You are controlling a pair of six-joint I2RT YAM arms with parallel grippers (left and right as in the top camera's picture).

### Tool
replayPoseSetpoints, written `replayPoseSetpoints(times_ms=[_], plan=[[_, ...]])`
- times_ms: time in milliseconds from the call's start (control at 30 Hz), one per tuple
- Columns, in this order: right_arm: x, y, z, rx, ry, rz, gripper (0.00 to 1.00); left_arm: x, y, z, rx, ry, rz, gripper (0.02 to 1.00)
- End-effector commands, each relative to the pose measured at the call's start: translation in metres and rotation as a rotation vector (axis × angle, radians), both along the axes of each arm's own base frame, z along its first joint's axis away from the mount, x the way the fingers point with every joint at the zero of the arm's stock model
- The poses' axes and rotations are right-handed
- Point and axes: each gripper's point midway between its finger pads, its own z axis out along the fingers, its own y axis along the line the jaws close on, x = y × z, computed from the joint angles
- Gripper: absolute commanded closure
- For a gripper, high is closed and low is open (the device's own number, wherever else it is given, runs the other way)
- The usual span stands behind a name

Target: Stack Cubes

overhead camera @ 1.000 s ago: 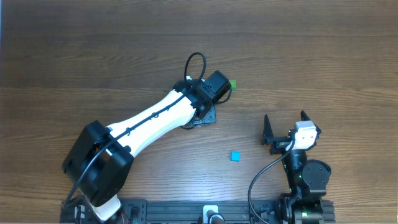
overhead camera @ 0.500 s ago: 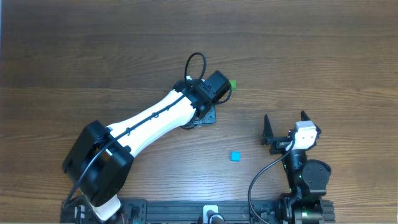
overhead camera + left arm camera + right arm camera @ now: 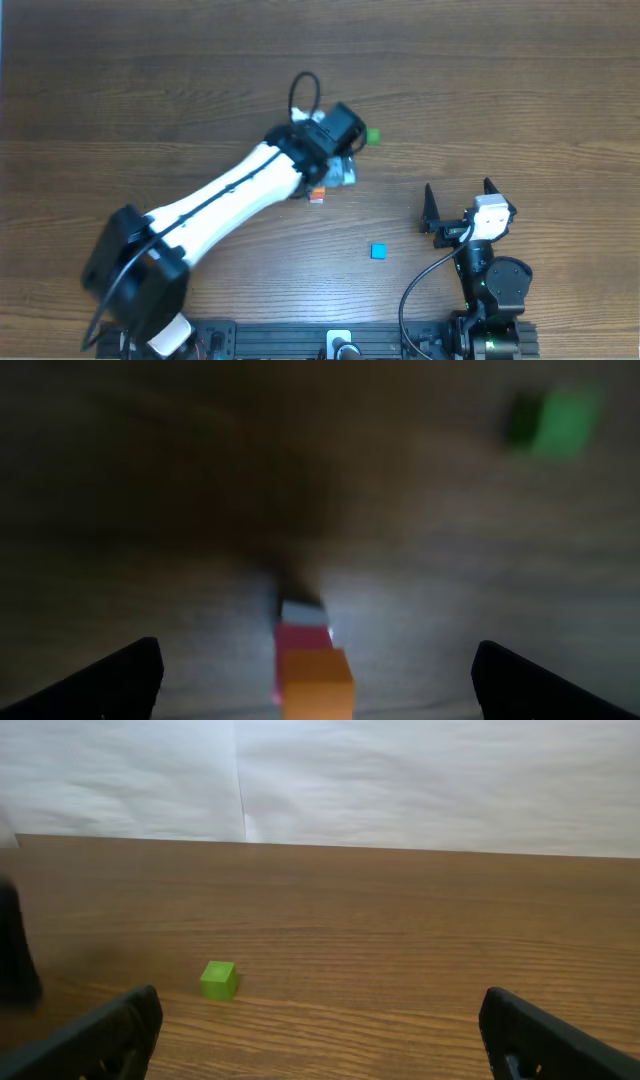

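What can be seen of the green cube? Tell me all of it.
The green cube is small and bright lime green, with plain matte faces and crisp edges. It looks like solid plastic or painted wood. It sits flat and upright on the wooden table. Nothing touches it: it stands alone, well apart from the blue cube, which lies nearer the arms' bases.

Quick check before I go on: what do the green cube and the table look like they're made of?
The green cube has flat, even, matte colour, crisp edges and no grain: probably plastic or painted wood, but I can't tell which. The table shows brown streaked grain with a slight sheen: wood or a wood-look laminate.
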Motion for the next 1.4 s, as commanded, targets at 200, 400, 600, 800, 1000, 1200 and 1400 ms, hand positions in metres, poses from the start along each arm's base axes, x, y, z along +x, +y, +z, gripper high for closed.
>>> replayPoseSetpoints(times_ms=[200,400,600,800,1000,1200,1400], plan=[[0.0,-0.002,-0.002,-0.004,0.003,-0.009,0.009,0.082,0.104,0.145,-0.091,-0.462,0.174,0.027],[0.0,-0.002,-0.002,-0.004,0.003,-0.009,0.009,0.097,0.166,0.211,-0.077,-0.672,0.219,0.038],[0.0,-0.002,-0.002,-0.004,0.003,-0.009,0.007,0.09,0.198,0.232,-0.014,-0.751,0.213,0.04],[0.0,-0.002,-0.002,-0.004,0.003,-0.009,0.009,0.077,0.212,0.239,-0.059,-0.887,0.194,0.042],[0.0,-0.002,-0.002,-0.004,0.003,-0.009,0.007,0.037,0.227,0.22,-0.102,-1.011,0.203,0.04],[0.0,-0.002,-0.002,-0.004,0.003,-0.009,0.009,-0.008,0.241,0.183,-0.098,-1.037,0.194,0.042],[0.0,-0.002,-0.002,-0.004,0.003,-0.009,0.007,-0.038,0.247,0.162,-0.055,-1.098,0.172,0.036]])
